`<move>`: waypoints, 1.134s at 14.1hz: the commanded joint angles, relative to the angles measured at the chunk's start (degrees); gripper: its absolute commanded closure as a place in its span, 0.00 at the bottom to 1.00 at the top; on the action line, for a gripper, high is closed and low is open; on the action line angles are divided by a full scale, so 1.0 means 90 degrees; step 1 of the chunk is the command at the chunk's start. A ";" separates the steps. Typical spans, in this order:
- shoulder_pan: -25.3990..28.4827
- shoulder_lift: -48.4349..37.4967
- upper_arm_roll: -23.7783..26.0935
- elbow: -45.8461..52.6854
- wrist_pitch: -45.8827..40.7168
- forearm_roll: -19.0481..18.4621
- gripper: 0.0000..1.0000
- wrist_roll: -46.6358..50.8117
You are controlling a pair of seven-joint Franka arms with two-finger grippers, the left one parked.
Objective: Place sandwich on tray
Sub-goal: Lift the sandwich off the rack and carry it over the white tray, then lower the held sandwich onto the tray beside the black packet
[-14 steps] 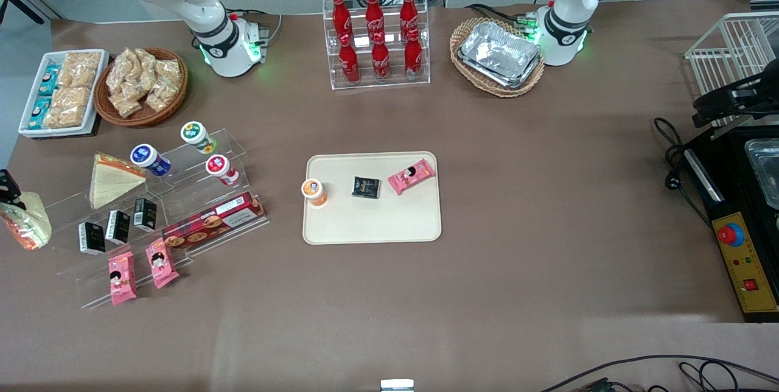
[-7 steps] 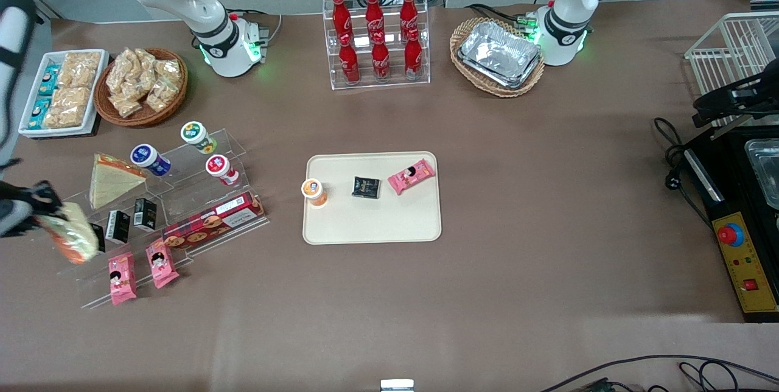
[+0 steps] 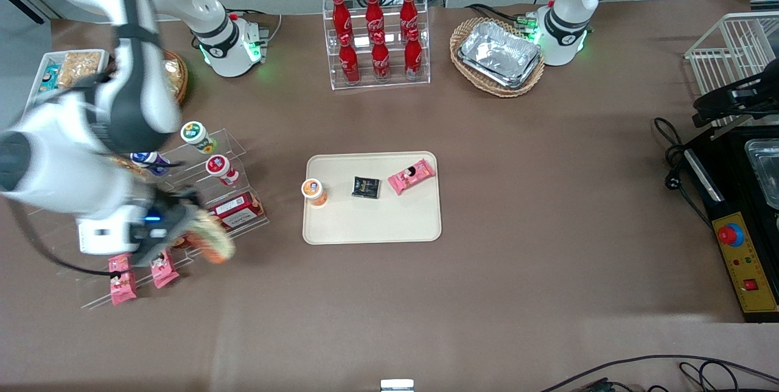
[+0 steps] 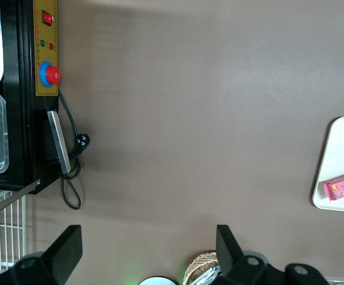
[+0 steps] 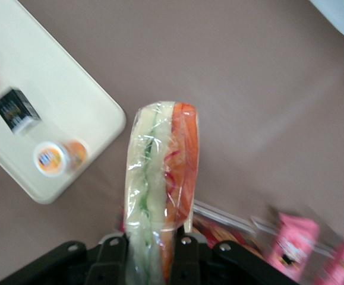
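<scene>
My right gripper (image 3: 192, 235) is shut on the clear-wrapped sandwich (image 3: 212, 242) and holds it in the air over the clear display steps, toward the working arm's end of the table from the tray (image 3: 372, 227). In the right wrist view the sandwich (image 5: 160, 178) stands edge-on between the black fingers (image 5: 113, 252), pale bread and green on one side, orange-red filling on the other. The cream-beige tray (image 5: 47, 101) shows there too, holding an orange-lidded cup (image 5: 53, 159) and a small black packet (image 5: 16, 110). The second wedge is hidden by the arm.
The tray carries an orange-lidded cup (image 3: 314, 191), a black packet (image 3: 366, 187) and a pink snack pack (image 3: 412, 175). Clear steps (image 3: 231, 154) hold small pots, a red biscuit box (image 3: 237, 209) and pink packs (image 3: 122, 279). A cola bottle rack (image 3: 377, 39) and a foil-tray basket (image 3: 498, 56) stand farther back.
The right arm has swung in from the table's edge toward the tray, carrying the sandwich over the display steps. It now covers the second wedge and the snack basket.
</scene>
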 commanded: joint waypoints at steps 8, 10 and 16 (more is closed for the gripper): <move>0.0439 0.1586 0.1854 0.0372 0.1805 -0.0302 1.00 0.0633; 0.0635 0.1898 0.1874 0.0478 0.2168 -0.0479 1.00 0.0536; 0.0753 0.2475 0.2128 0.0655 0.2891 -0.0470 1.00 -0.0918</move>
